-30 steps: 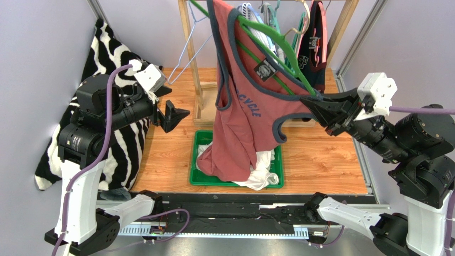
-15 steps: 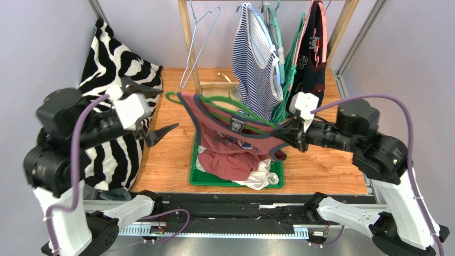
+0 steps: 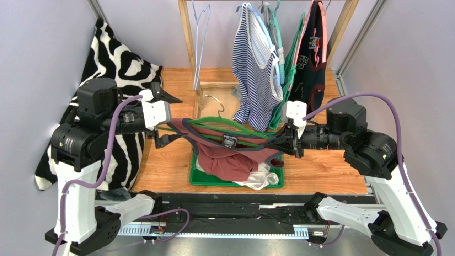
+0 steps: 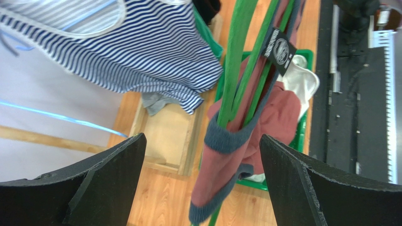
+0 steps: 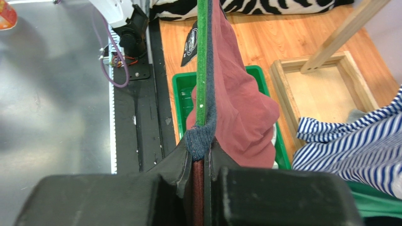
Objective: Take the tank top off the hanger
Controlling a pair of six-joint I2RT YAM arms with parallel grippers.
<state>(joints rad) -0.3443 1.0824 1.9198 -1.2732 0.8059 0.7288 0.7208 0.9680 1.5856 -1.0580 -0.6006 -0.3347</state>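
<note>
Your right gripper [image 3: 282, 144] was shut tight on one end of the green hanger [image 3: 224, 122]. It pinched a strap of the red tank top [image 3: 235, 165] there too. Your left gripper [image 3: 166, 118] was wide open. Its two fingers stood on either side of the hanger's other end, where the second strap with the blue edge wrapped round it. In the left wrist view they did not touch the strap.

The hanger was not on the wooden rack [image 3: 186, 32]. It hung almost flat in the air between your two arms, just over the green bin [image 3: 200, 180]. The body of the tank top drooped down from it into the bin, next to a white cloth [image 3: 263, 176]. A striped top [image 3: 251, 64] hung on the rack behind.

So I think only the first part was done: you had the hanger down and in hand. The main job was left, because both straps were still on the hanger.

I think the left fingers had to close on their strap and pull it off that end. The other strap could be tricky, since it was squeezed together with the hanger.
</note>
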